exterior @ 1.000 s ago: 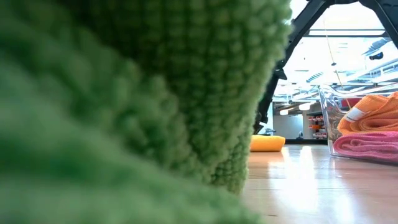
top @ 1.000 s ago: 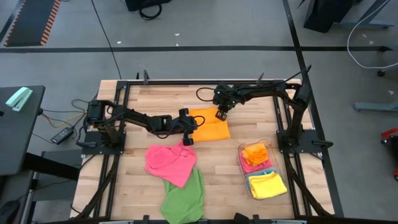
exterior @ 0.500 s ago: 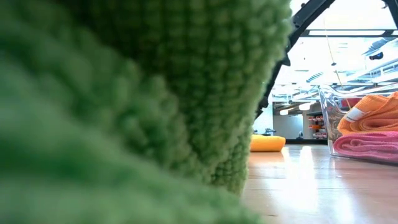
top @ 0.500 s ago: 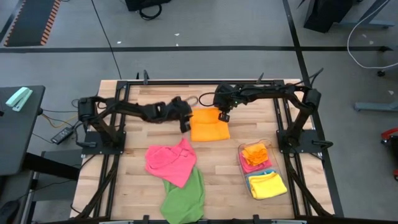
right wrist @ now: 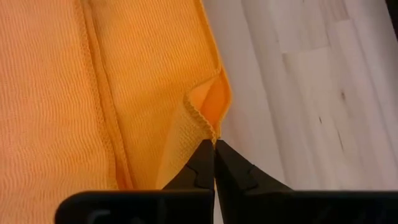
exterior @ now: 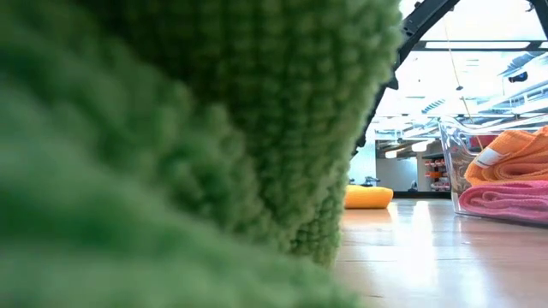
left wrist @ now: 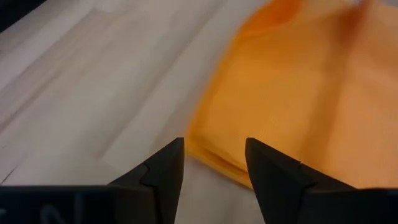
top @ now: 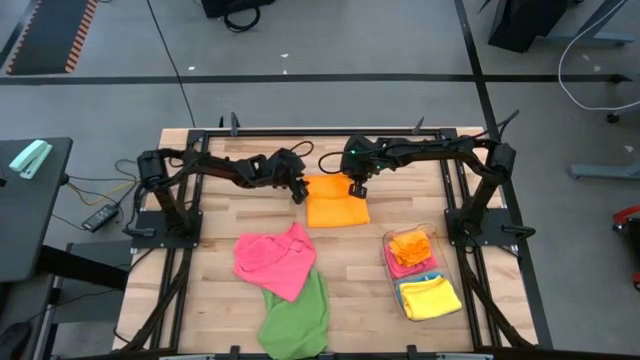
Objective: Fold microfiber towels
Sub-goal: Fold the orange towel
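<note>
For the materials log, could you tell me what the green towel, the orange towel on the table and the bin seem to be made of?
Green towel: looks like plush microfibre, with nubby looped pile, matte.
Orange towel: fine-knit cloth with a stitched hem, matte.
Bin: probably clear, glossy plastic, since the towels inside show through.

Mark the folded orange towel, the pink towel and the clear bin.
folded orange towel (top: 337,206), high view, middle of its top layer
pink towel (top: 273,260), high view, centre of the crumpled cloth
clear bin (top: 386,243), high view, left rim
</note>
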`<state>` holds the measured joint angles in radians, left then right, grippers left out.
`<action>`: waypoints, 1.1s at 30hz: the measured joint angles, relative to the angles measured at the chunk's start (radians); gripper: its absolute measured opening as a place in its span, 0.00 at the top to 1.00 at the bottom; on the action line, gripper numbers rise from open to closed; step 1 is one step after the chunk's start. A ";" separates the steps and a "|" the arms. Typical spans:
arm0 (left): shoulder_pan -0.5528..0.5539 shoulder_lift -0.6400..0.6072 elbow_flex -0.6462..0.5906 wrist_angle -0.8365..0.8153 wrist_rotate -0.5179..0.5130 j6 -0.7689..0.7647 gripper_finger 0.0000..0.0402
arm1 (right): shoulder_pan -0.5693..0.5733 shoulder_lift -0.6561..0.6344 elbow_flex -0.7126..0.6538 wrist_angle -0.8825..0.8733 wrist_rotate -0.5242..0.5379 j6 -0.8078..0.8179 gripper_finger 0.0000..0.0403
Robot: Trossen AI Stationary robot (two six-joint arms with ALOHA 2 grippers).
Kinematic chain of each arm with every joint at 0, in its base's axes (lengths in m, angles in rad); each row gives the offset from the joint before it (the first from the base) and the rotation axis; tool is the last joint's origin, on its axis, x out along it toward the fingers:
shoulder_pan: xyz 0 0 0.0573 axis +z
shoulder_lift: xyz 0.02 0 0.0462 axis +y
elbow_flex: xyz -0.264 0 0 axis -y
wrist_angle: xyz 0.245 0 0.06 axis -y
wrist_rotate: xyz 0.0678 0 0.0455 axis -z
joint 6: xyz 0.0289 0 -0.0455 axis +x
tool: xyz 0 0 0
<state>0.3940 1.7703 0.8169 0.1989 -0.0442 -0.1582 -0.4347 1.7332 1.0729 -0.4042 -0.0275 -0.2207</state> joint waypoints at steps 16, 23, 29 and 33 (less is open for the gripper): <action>0.028 0.175 0.002 0.262 0.141 -0.085 0.62 | 0.000 0.000 0.000 0.015 -0.007 0.000 0.99; 0.027 0.154 0.001 0.239 0.140 -0.010 0.86 | 0.000 0.000 0.000 0.014 -0.007 -0.007 0.99; 0.027 0.074 0.001 0.165 0.141 0.068 0.96 | 0.000 0.000 0.000 0.011 0.010 -0.045 0.99; 0.013 0.019 0.001 0.109 0.131 0.122 0.93 | 0.000 0.000 0.000 0.027 0.078 -0.061 0.98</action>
<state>0.4073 1.7889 0.8182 0.3080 0.0872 -0.0360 -0.4351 1.7332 1.0729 -0.3771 0.0502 -0.2813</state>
